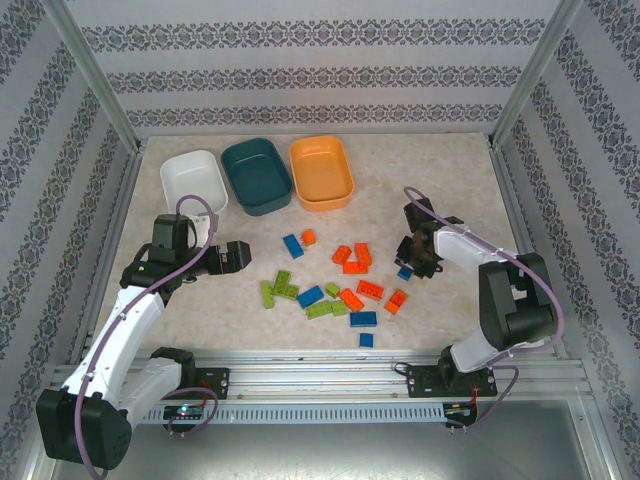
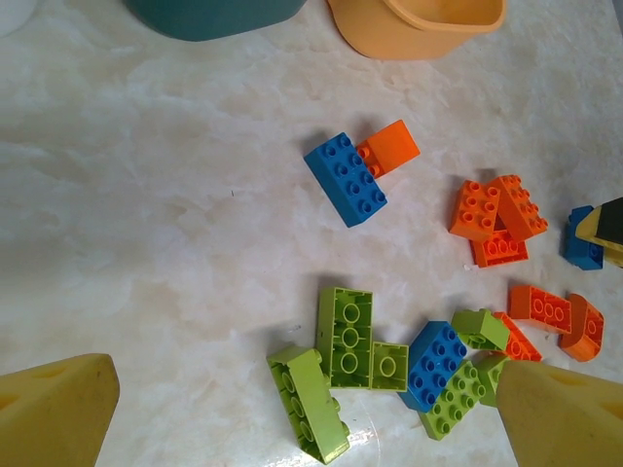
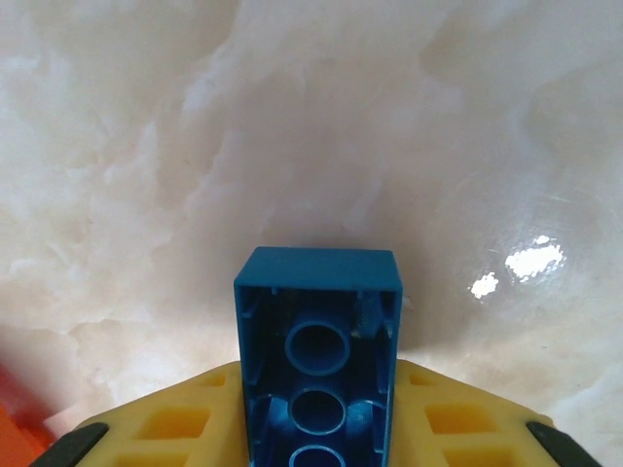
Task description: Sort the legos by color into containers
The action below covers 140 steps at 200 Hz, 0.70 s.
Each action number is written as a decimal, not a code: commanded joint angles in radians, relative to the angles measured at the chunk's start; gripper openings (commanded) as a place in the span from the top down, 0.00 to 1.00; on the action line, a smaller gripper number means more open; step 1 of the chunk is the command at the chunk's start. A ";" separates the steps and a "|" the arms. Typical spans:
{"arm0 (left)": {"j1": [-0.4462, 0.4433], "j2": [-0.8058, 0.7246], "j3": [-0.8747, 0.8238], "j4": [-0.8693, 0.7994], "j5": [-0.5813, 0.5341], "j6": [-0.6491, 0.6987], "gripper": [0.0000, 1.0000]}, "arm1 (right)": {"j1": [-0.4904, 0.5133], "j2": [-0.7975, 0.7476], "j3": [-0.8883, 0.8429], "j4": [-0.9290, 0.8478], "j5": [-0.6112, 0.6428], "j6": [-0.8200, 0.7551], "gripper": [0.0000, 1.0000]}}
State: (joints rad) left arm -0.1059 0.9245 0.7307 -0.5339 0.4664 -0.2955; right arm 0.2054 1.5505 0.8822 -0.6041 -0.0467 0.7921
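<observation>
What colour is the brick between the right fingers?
The brick is blue, clearest in the right wrist view.

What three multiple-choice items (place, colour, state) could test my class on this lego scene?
1. Which tub stands between the other two? A white; B dark teal; C orange.
2. What colour brick is between the fingers of the right end effector? A orange; B lime green; C blue.
3. How is the left end effector? A open, empty; B shut on a green brick; C gripping a tub.
Key: B, white tub and orange tub flank the dark teal tub; C, a blue brick sits there; A, its fingers stand wide apart.
</observation>
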 commanded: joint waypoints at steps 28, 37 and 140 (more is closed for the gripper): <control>-0.018 -0.007 -0.008 0.011 -0.009 0.022 0.00 | 0.038 -0.069 0.177 -0.005 -0.096 -0.047 0.68; -0.020 -0.006 -0.008 0.011 -0.011 0.022 0.00 | 0.048 -0.053 0.220 0.007 -0.121 -0.049 0.68; -0.047 0.000 -0.002 -0.008 -0.055 0.033 0.00 | 0.155 0.501 0.891 -0.004 -0.284 -0.171 0.71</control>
State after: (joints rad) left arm -0.1383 0.9257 0.7303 -0.5346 0.4389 -0.2909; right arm 0.3454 1.9522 1.6604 -0.5575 -0.2878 0.6689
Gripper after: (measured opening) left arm 0.999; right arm 0.301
